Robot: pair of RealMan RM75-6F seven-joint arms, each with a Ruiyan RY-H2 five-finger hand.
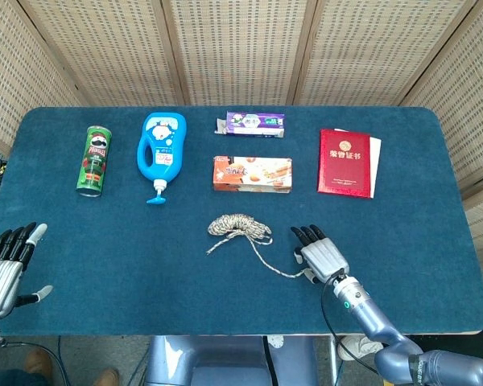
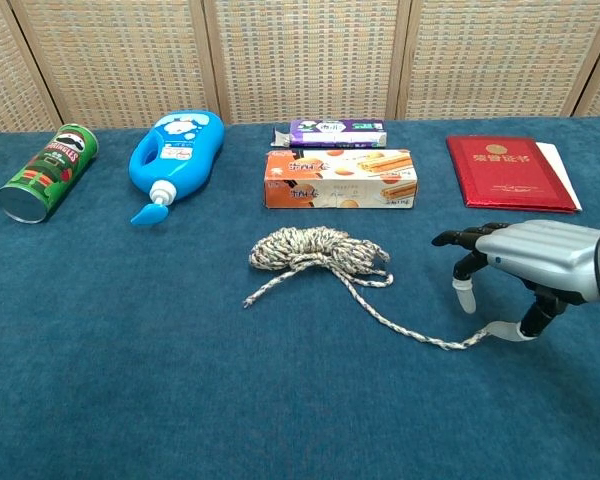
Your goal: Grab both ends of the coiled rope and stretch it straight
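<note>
One coiled rope (image 2: pixel 320 250), two boxes (image 2: pixel 340 179), right robot hand (image 2: pixel 525 265) spread over its end, left robot hand (image 1: pixel 6 265) spread.

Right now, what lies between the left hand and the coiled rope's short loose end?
Only bare blue tablecloth between the left hand and the beige rope end, seen in head view.

the right hand (image 2: pixel 525 265) hovers low over the rope's (image 2: pixel 320 250) free end, fingers apart. the coil lies before a biscuit box (image 2: pixel 340 179).
</note>
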